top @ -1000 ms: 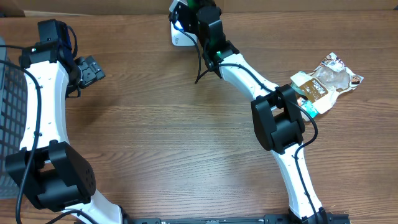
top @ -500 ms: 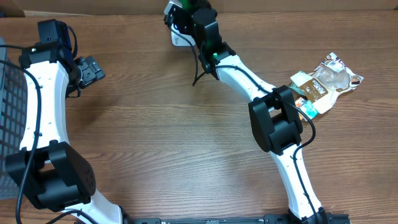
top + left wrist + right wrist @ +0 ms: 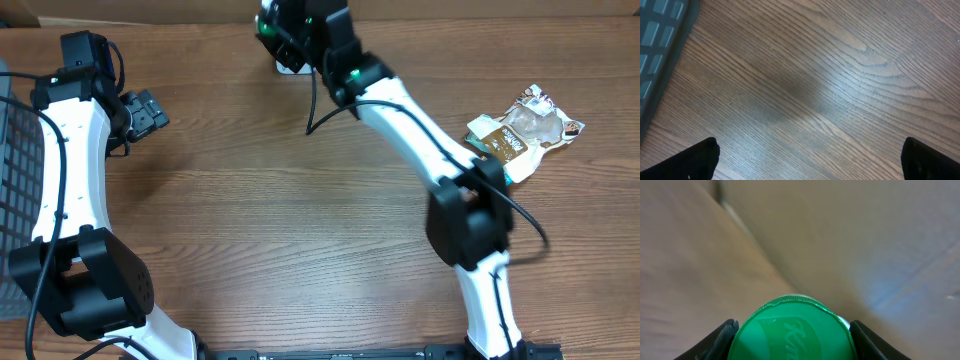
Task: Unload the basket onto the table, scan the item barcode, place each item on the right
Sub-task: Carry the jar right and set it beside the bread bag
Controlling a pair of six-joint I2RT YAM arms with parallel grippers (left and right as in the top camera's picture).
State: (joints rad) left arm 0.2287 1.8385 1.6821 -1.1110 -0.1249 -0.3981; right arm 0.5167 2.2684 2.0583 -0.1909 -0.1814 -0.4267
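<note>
Green-lidded item (image 3: 792, 327), pinched in your right gripper (image 3: 793, 339), has swung left over the white scanner (image 3: 289, 68), so the barcode's probably lining up.

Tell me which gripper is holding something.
The right gripper: it is clamped on a green-lidded item. The left gripper is open and empty.

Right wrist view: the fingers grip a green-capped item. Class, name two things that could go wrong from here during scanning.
1. The green-capped item is round and held only at its sides by the fingers. It might slip or twist, turning any barcode away.
2. In the overhead view the right gripper hangs close over a white device and could knock it.
</note>
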